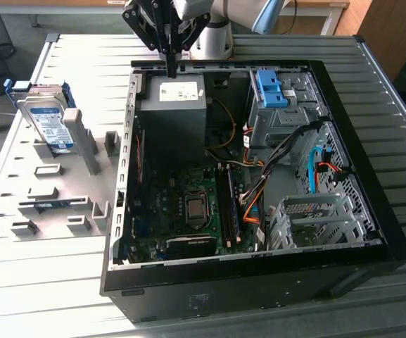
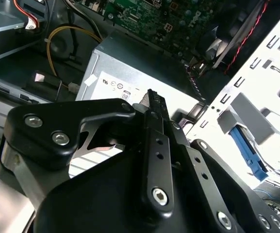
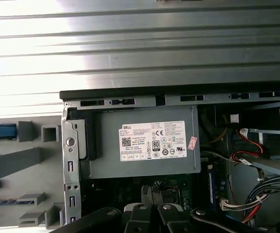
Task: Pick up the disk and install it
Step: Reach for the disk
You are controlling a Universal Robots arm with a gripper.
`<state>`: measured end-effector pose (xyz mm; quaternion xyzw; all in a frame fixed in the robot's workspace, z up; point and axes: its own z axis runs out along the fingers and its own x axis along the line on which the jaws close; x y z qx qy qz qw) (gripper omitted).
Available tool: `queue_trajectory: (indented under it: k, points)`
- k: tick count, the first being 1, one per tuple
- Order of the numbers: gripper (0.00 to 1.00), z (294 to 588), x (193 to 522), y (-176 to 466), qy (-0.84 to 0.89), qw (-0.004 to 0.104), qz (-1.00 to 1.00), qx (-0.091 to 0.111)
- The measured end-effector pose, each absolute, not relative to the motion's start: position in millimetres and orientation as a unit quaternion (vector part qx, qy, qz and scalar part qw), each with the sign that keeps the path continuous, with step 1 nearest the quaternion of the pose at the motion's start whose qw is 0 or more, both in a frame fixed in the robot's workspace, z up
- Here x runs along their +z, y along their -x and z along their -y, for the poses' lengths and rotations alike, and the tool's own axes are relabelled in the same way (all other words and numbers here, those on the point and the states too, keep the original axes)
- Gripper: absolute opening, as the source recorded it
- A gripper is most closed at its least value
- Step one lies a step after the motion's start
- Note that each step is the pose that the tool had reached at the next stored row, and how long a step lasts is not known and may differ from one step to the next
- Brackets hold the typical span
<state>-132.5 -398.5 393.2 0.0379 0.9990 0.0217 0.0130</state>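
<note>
A black computer case (image 1: 259, 282) lies open on its side on a ribbed metal table (image 1: 41, 282); the exterior view looks across it from its near wall.

Nearest inside the case is a green motherboard (image 1: 181, 204). A silver drive cage (image 1: 315, 215) sits toward the exterior view's right. Orange and black cables (image 1: 255, 193) run between the two.

Farther in, a grey power supply (image 1: 178, 105) with a white sticker fills the far corner on the exterior view's left. Beside it, toward the exterior view's right, a bare blue plastic bracket (image 1: 269, 88) sits in a metal bay.

Outside the case, on the exterior view's left, a grey rack (image 1: 69, 204) of slots and posts rests on the table. The disk (image 1: 48, 123) stands at the rack's far end. It is silver-grey, with a white-and-blue label and a blue frame round its edges, and it is propped on edge and leaning. Nothing is gripping it.

At the far wall of the case hangs the pincer (image 1: 170, 67), black and pointing straight down. It is just over the far edge of the power supply and well apart from the disk. Whether its tip touches the case rim cannot be told. In the second wrist view its fingers (image 2: 154, 145) are pressed together — narrow, with nothing held between them. The power supply's sticker lies just past the fingers in both wrist views.

Behind the pincer, at the far edge of the table, rises the pale arm (image 1: 213, 35).
</note>
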Motion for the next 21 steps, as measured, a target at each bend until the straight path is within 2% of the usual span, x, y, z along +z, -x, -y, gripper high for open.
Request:
queue_trajectory:
  k: [21]
  points:
    - [0.11, 398, 393, 146, -0.038, 0.013, -0.999, 0.022]
